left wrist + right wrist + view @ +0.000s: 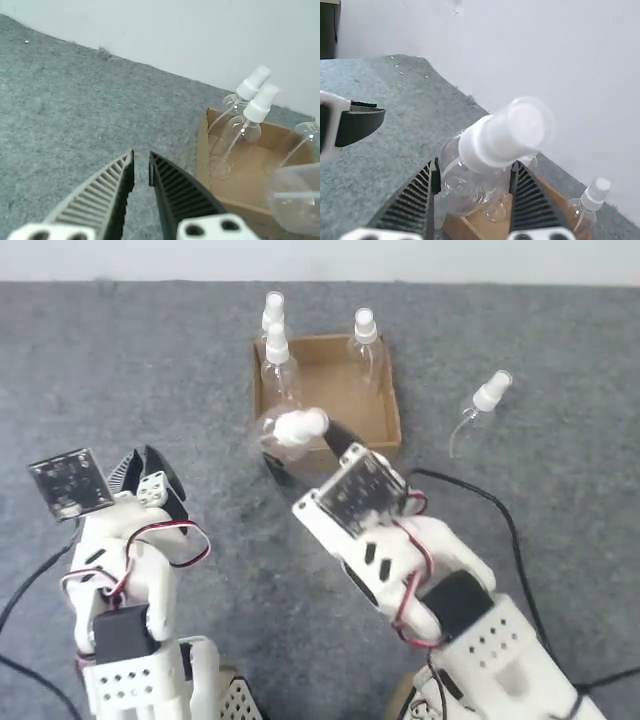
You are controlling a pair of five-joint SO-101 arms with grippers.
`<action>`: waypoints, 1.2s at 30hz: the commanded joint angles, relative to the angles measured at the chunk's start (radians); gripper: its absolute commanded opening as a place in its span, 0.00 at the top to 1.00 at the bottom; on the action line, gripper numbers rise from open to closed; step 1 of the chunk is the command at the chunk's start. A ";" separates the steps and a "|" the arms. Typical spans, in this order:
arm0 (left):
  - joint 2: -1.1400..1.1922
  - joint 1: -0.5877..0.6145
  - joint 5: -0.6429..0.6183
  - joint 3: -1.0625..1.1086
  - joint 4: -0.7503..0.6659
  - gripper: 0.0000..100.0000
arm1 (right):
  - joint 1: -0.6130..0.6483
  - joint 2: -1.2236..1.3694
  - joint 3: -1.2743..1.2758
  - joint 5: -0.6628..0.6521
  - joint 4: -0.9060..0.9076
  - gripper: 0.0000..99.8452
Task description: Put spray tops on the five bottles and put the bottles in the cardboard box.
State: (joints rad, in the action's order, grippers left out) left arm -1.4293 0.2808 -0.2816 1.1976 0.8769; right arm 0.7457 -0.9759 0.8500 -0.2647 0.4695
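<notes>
Grey carpet (120, 360) across the high view, cardboard box (340, 400) set toward twelve o'clock. Inside, a boxed bottle (277, 360) at the nine o'clock wall and a second boxed bottle (365, 338) at the one o'clock corner, both capped and upright. At the eleven o'clock corner, a third bottle (272, 310), inside or just behind, impossible to say. Out at three o'clock of the box, apart from it on the carpet, a lone bottle (480, 408), already capped, waiting. Over the seven o'clock corner, the held bottle (285, 428), pinched in the right gripper (305, 447) and tipped, probably for clearing the wall before lowering. At eight o'clock, well apart, the left gripper (148, 468), parked out of the way. From the left wrist: jaws drawn almost together on nothing, aimed at bare carpet beside the box. From the right wrist: jaws clenched on the clear body below the white spray top (505, 132), leaving the top free. Box directly beneath, so seemingly the placing step, with one bottle left afterward.
</notes>
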 commanded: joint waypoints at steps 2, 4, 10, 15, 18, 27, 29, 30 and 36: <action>-0.014 0.005 -0.009 0.007 -0.006 0.95 | -0.035 0.177 -0.175 -0.011 -0.004 0.99; -0.014 0.005 -0.009 0.012 -0.014 0.95 | -0.051 0.246 -0.229 -0.011 -0.004 0.99; -0.014 0.006 -0.008 0.021 -0.037 0.95 | -0.101 0.456 -0.361 -0.005 -0.005 0.99; -0.014 0.006 -0.008 0.021 -0.035 0.95 | -0.104 0.602 -0.427 -0.006 -0.050 0.99; -0.014 0.006 -0.008 0.021 -0.035 0.95 | -0.114 0.673 -0.427 -0.008 -0.116 0.99; -0.014 0.006 -0.008 0.021 -0.038 0.95 | -0.119 0.825 -0.430 -0.012 -0.206 0.99; -0.014 0.006 -0.008 0.021 -0.038 0.95 | -0.119 0.855 -0.430 -0.012 -0.226 0.99; -0.014 0.006 -0.008 0.021 -0.038 0.95 | -0.119 0.869 -0.431 -0.012 -0.232 0.99; -0.014 0.006 -0.008 0.021 -0.038 0.95 | -0.119 0.935 -0.460 -0.012 -0.225 0.99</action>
State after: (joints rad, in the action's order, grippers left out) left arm -1.4277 0.2854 -0.2816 1.2221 0.8707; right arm 0.6383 -0.0338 0.4757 -0.2662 0.2593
